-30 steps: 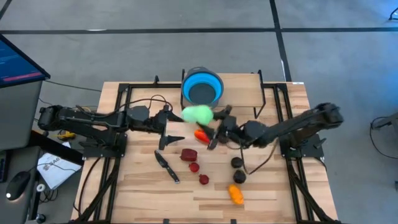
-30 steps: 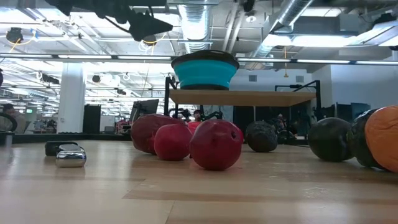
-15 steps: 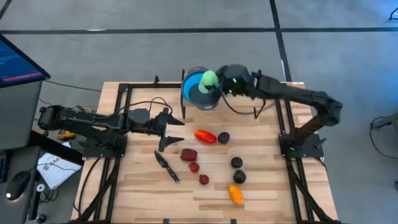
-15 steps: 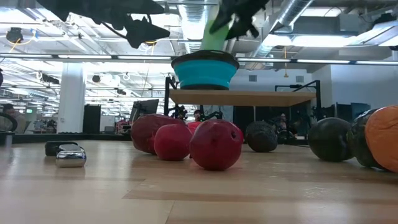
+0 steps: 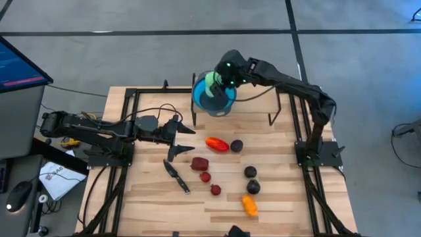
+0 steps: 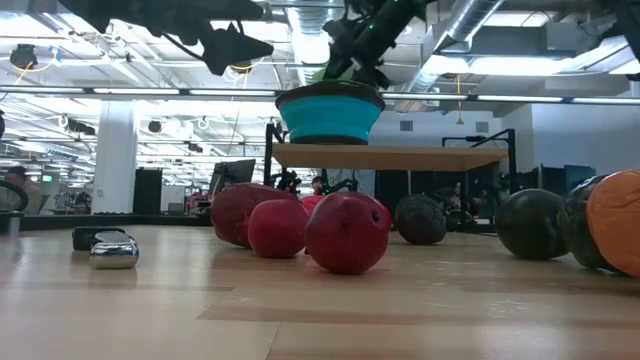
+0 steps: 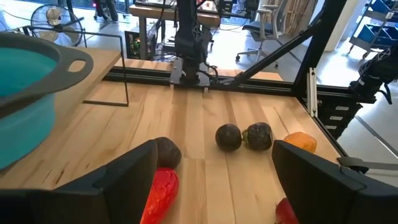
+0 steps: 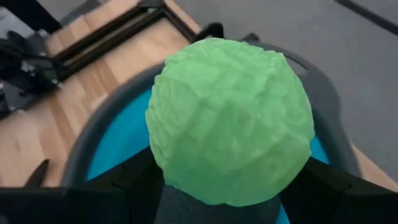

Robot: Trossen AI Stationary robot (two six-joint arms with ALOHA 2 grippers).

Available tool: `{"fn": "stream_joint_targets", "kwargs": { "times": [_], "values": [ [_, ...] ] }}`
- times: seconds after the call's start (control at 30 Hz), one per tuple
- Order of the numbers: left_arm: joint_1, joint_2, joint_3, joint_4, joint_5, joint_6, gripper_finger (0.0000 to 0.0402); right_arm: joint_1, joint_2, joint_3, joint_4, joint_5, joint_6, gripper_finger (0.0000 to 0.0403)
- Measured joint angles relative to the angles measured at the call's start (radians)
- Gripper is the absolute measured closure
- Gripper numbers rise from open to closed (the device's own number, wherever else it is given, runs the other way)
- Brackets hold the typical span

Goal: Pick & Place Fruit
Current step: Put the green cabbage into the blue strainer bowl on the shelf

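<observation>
From the high view I count nine pieces of fruit: a pale green cabbage (image 5: pixel 212 81) held by my right gripper (image 5: pixel 216 83) over the blue bowl (image 5: pixel 209 103) at the table's far edge, and eight lying on the wooden table (image 5: pixel 276 197) — one red-orange pepper (image 5: pixel 216 143), one dark red piece (image 5: pixel 200 163), two tiny red pieces (image 5: pixel 206 176) (image 5: pixel 216 190), three dark purple-black pieces (image 5: pixel 237 145) (image 5: pixel 250 172) (image 5: pixel 253 187) and one orange piece (image 5: pixel 249 206). One black-handled knife (image 5: pixel 176 176) lies near my left gripper (image 5: pixel 183 138), which hangs with its fingers spread and nothing between them, just left of the pepper. A monitor (image 5: pixel 16 66) stands off the table's left side; I can read nothing on it. In the low view the bowl sits on a raised shelf (image 6: pixel 388 155) above the red pieces, with an open room of ceiling ducts and lights behind. My left wrist view shows the fingers (image 7: pixel 130 180) apart over the pepper, two dark pieces side by side and the orange one beyond. My right wrist view shows the cabbage clasped between the fingers (image 8: pixel 137 180), directly above the bowl's blue inside. I see no readable labels.
</observation>
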State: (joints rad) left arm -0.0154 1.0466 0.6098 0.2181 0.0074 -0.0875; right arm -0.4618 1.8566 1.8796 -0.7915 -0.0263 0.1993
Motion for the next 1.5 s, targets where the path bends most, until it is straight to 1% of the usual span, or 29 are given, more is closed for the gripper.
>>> {"fn": "stream_joint_targets", "kwargs": {
  "times": [0.13, 0.37, 0.53, 0.7, 1.23, 1.33, 1.5],
  "values": [
    [0.0, 0.0, 0.0, 0.003, 0.0, 0.0, 0.0092, -0.008, 0.039, 0.015, -0.024, -0.003, -0.015, 0.0138],
    [-0.012, 0.0, 0.0, 0.01, 0.0, 0.0, 0.0092, -0.012, 0.046, 0.017, -0.025, -0.004, -0.053, 0.0137],
    [-0.013, 0.0, 0.0, 0.016, 0.0, 0.0, 0.0092, -0.013, 0.045, 0.017, -0.024, -0.059, -0.069, 0.0137],
    [-0.013, 0.0, 0.0, 0.017, 0.0, 0.0, 0.0092, -0.012, 0.045, 0.017, -0.022, -0.079, -0.08, 0.0136],
    [-0.013, 0.0, 0.0, 0.026, 0.0, -0.001, 0.0092, -0.015, 0.064, 0.013, -0.017, -0.081, -0.105, 0.0136],
    [-0.013, 0.0, 0.0, 0.026, 0.0, 0.0, 0.0092, -0.018, 0.062, 0.013, -0.008, -0.081, -0.105, 0.0122],
    [-0.012, 0.0, 0.0, 0.026, 0.0, 0.0, 0.0092, -0.027, 0.063, 0.013, 0.013, -0.08, -0.085, 0.007]
  ]
}}
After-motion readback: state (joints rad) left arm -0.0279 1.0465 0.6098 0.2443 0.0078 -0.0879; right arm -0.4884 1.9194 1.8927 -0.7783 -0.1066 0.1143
